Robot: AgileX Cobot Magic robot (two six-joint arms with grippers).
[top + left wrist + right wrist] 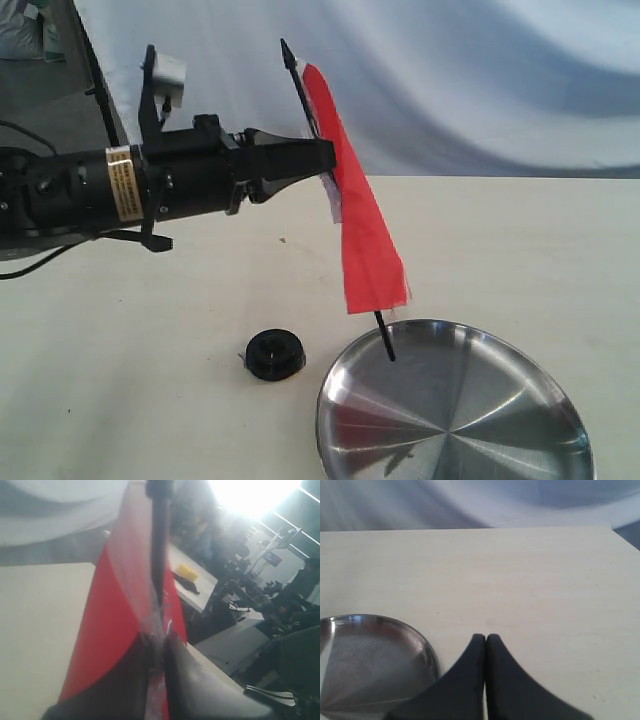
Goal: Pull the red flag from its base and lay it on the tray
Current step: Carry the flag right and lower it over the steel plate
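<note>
My left gripper point(328, 160) is shut on the red flag point(365, 240), gripping its pole near the top. The flag hangs tilted in the air, its pointed tip up at the back and its lower pole end over the far-left rim of the tray point(540, 440). The black round base point(274, 354) sits alone on the table, left of the tray, with nothing in its hole. In the left wrist view the red flag point(110, 630) and its black pole point(160, 540) rise from between the shut gripper point(159, 642). My right gripper point(485, 639) is shut and holds nothing, next to the tray point(427, 655).
The pale table point(520, 250) stretches behind and right of the tray. A light cloth backdrop point(470, 80) hangs along the far edge. The left arm's black body point(120, 185) reaches in from the left above the table.
</note>
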